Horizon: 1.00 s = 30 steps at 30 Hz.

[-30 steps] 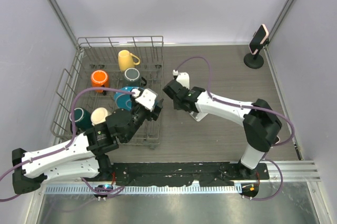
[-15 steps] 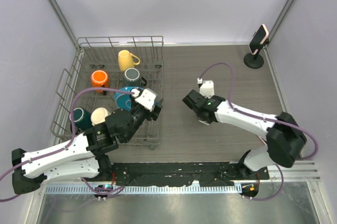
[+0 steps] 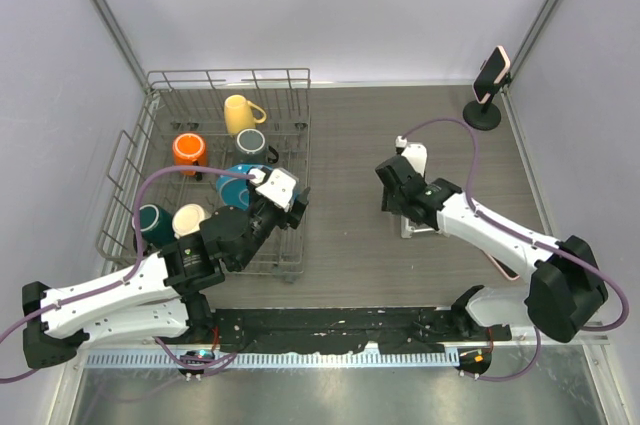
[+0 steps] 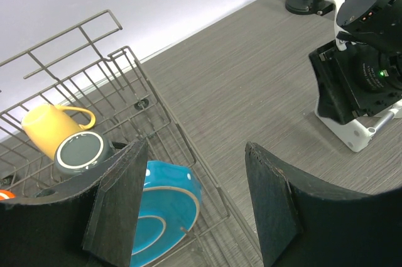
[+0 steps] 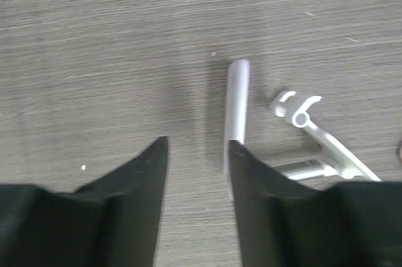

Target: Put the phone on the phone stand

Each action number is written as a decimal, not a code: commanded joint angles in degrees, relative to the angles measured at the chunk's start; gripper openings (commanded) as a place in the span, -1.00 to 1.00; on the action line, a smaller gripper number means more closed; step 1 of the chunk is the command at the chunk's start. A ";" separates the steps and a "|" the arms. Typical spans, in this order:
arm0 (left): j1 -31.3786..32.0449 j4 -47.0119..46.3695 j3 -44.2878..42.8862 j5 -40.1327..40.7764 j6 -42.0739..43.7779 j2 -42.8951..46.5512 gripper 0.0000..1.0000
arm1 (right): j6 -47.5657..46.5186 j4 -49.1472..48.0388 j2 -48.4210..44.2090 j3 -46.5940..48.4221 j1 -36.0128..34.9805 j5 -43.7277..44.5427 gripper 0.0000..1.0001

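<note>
Standing on end — phone [image 3: 492,73], facing left

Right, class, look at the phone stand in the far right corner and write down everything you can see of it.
The phone stand is small and black, seemingly matte plastic: a round disc base, a short upright post and a holder on top. It stands upright on the wood-grain table in the far right corner. Its holder carries a tilted phone with a pinkish edge. Nothing else touches it.
</note>
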<state>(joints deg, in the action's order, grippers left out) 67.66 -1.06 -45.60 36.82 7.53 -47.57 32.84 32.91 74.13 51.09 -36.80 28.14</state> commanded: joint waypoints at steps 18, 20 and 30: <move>0.28 -2.72 -0.45 -0.17 -0.76 0.73 0.34 | 69.02 10.25 -17.44 -2.04 19.39 -4.24 0.75; 0.28 -2.81 -0.45 0.45 -0.50 0.90 0.34 | 70.69 10.34 -17.44 -3.19 19.39 -4.23 0.75; 0.28 -2.63 -0.45 0.09 -0.68 0.90 0.34 | 83.70 3.13 -22.80 -14.26 20.71 -12.12 0.98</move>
<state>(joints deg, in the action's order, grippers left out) 67.66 -1.04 -45.60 36.40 7.49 -47.20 109.27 39.59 51.72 38.61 -16.93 18.52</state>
